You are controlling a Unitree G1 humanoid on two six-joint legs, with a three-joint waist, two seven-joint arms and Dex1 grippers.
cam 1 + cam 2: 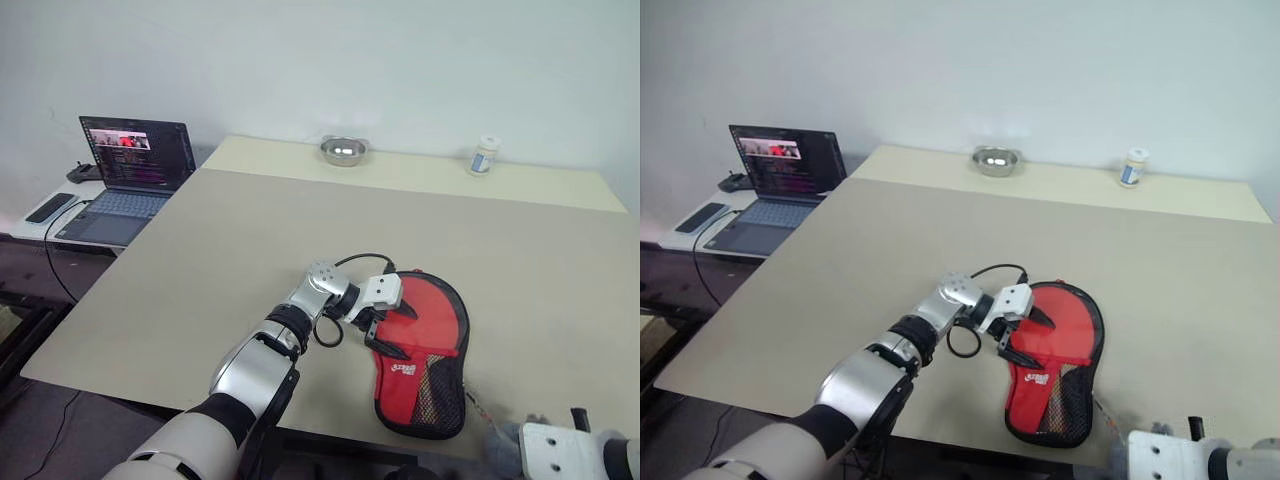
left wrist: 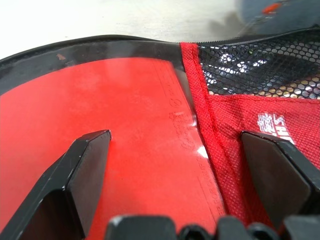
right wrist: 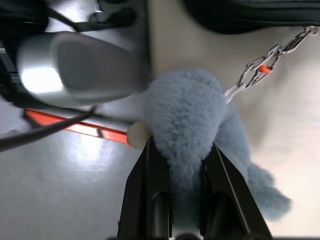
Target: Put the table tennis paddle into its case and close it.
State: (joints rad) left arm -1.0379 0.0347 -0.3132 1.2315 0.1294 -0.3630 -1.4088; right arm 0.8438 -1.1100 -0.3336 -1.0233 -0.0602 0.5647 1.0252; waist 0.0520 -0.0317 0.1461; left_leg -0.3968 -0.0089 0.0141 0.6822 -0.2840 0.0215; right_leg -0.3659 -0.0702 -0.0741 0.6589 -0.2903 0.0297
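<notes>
pale table [image 1: 200, 260] under a white wall, with a laptop [image 1: 130, 175] off its far left corner and a steel bowl [image 1: 344, 150] and small jar [image 1: 484, 156] along the back. near the front edge lies the case [image 1: 430, 385], a soft paddle-shaped pouch, red cloth with black mesh and trim, zipped shut; the paddle [image 1: 435, 310] sits inside, smooth red rubber face showing through a clear plastic window. the left claw [image 1: 388, 325] hovers over the case, fingers apart, holding nothing. the right claw [image 3: 182, 172] is clamped on a blue-grey furry charm [image 3: 187, 120], chained toward the case. the bat looks stiff and light; the floppy cloth likely needs pinning while the charm is pulled, probably as the zip tab.
</notes>
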